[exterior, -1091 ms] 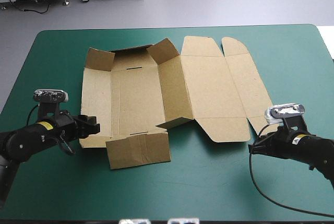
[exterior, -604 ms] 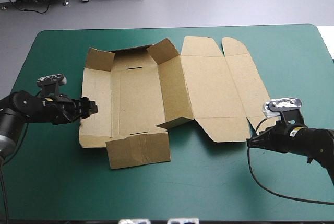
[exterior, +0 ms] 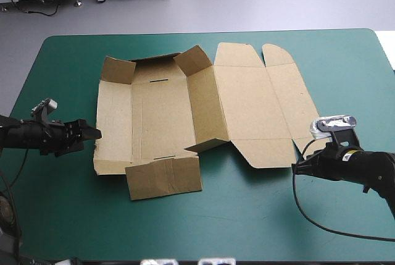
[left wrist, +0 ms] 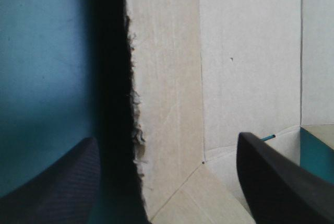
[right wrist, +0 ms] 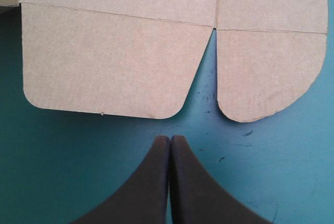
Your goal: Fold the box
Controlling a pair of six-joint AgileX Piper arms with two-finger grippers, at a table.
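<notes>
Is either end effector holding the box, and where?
Nothing is held. The left end effector is open at the left edge of the box, unclamped; the right end effector is shut on nothing, short of it.

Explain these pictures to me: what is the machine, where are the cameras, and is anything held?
This is a two-armed robot at a table with a teal-green cover. One picture looks down from above and behind; the other two come from cameras on each wrist, looking along that arm's gripper. A brown box, a cut board sheet, lies mostly flat, a few flaps raised. The left gripper is open at the box's left edge. The right gripper is shut, just short of the box's right edge. Nothing is held.
</notes>
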